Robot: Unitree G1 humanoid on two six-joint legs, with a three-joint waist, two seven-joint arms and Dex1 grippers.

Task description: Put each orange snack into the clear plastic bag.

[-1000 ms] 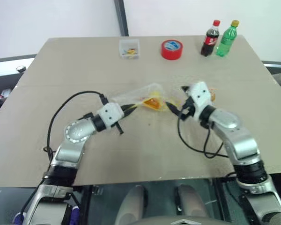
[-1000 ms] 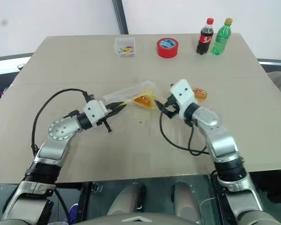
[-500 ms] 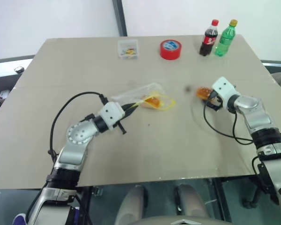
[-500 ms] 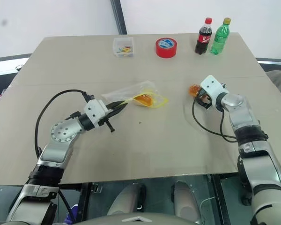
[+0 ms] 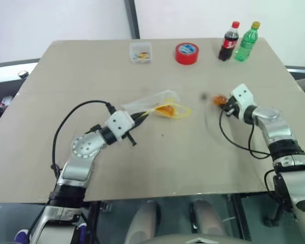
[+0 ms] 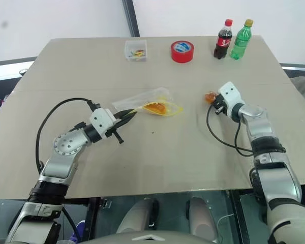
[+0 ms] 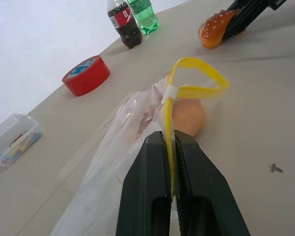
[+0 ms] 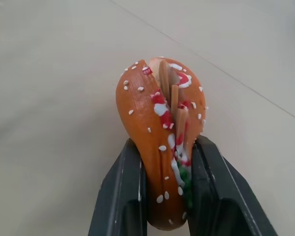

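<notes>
R tool [image 8: 164, 196] pinches the second orange snack [image 8: 161, 132] just above the bench [image 6: 157, 168]; L tool [image 7: 169, 189] pressed on the clear plastic bag [image 5: 152, 104] seal strip, one snack [image 6: 156, 107] inside. Bag mouth looks narrow, maybe snags.

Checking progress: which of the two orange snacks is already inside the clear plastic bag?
The glossy orange snack at table centre, inside the clear plastic bag. The other orange snack is clamped in the right gripper, outside.

A small clear box [image 5: 140, 52], red tape roll [image 5: 186, 53], cola bottle [image 5: 229, 41] and green bottle [image 5: 246, 41] line the table's [image 5: 183, 157] far edge.
</notes>
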